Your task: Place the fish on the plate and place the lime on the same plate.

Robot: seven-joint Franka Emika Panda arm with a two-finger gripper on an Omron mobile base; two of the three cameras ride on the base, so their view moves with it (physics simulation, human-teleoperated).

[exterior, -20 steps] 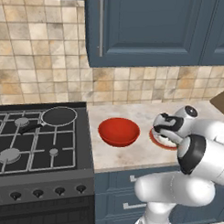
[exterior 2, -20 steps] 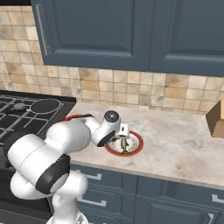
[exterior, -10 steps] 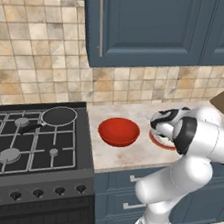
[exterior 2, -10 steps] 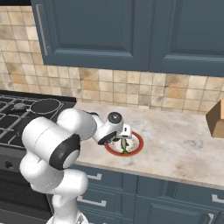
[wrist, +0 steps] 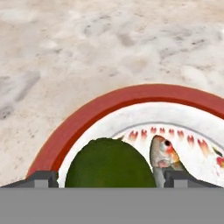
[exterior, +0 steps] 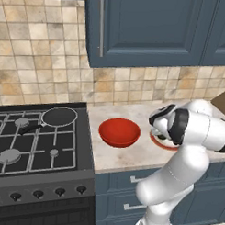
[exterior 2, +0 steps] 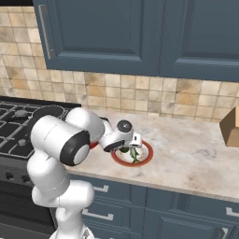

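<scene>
Plate sits on the counter near its front edge, right of the red bowl. Red rim, white centre with a ring of small red marks.

In the plate: lime and fish, both lying on the white centre. In the hand view the lime is just beside the fish's head, close enough that I can't tell if they touch. Fish head points toward the rim; an eye and a reddish patch show on it. In the right base view the fish lies as a dark sliver across the plate centre with the lime next to it, partly under the hand.

Red bowl: nothing visible inside from the left base view. It stands between the stove and the plate, apart from both.

Gripper hangs low, right over the plate. Fingers are spread wide: the two tips sit either side of the lime with a gap on both sides, not clamping it. Nothing held.

A brown box stands at the far right end of the counter, well apart from the plate.
</scene>
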